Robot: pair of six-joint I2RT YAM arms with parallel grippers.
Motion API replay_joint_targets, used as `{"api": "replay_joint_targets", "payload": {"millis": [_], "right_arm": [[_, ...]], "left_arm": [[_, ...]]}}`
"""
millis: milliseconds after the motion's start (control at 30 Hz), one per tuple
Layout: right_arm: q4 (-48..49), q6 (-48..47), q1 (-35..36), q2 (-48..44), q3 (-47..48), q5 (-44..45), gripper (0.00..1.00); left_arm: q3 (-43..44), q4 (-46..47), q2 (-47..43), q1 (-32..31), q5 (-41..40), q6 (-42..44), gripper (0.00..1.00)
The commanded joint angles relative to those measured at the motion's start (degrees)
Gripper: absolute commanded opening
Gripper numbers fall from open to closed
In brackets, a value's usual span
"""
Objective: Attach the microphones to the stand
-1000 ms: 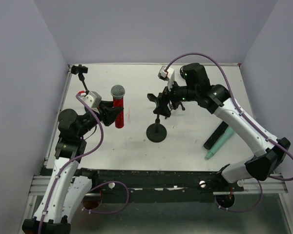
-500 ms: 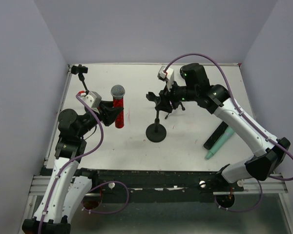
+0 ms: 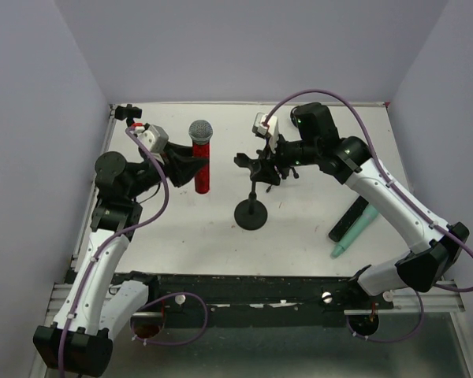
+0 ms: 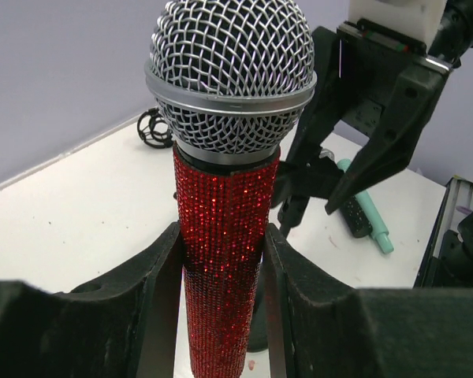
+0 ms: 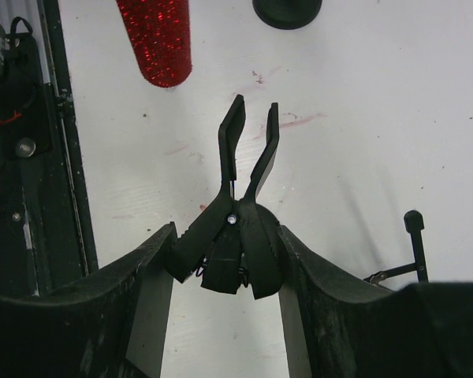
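Note:
My left gripper [image 4: 221, 276] is shut on the body of the red microphone [image 4: 225, 220], which stands upright with its silver mesh head on top. In the top view the red microphone [image 3: 201, 161] hangs left of the stand [image 3: 251, 214], held by the left gripper [image 3: 191, 167]. My right gripper [image 5: 225, 264] is shut on the handles of the stand's black clip [image 5: 238, 228]. The clip's two prongs are spread and point toward the red microphone's base [image 5: 158, 43]. The mint-green microphone [image 3: 356, 231] and the black microphone [image 3: 348, 220] lie side by side at the right.
A second small black stand [image 3: 128, 114] sits in the far left corner. A thin black rod with a knob [image 5: 415, 236] rises at the right of the right wrist view. The second stand's round base [image 5: 288, 9] shows at the top. A dark rail [image 3: 244, 285] runs along the near edge.
The right gripper closed on the clip's handles and the prongs spread. The left arm lifted the red microphone and carried it back and slightly right, toward the clip.

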Motion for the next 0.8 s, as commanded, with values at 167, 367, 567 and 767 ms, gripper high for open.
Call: {"api": "replay_joint_targets", "payload": {"millis": [167,367,567,767], "right_arm": [[-3.21,-2.35,0.28,-0.71,0.66,-2.14,0.70],[-2.07,0.20,0.28,-1.95,0.74,-1.17,0.82],[-0.93,1.87,0.28,-1.16,0.92,-2.22,0.87],[-0.31,3.37,0.19,0.25,1.53,-3.89,0.87]], "left_arm": [[6.05,3.65,4.72,-1.34,2.64,0.30,0.00],[5.34,3.47,4.37,-1.69,1.85,0.13,0.00],[5.52,3.30,4.19,-2.04,1.50,0.13,0.00],[5.34,3.30,4.11,-2.22,1.06,0.22,0.00]]}}
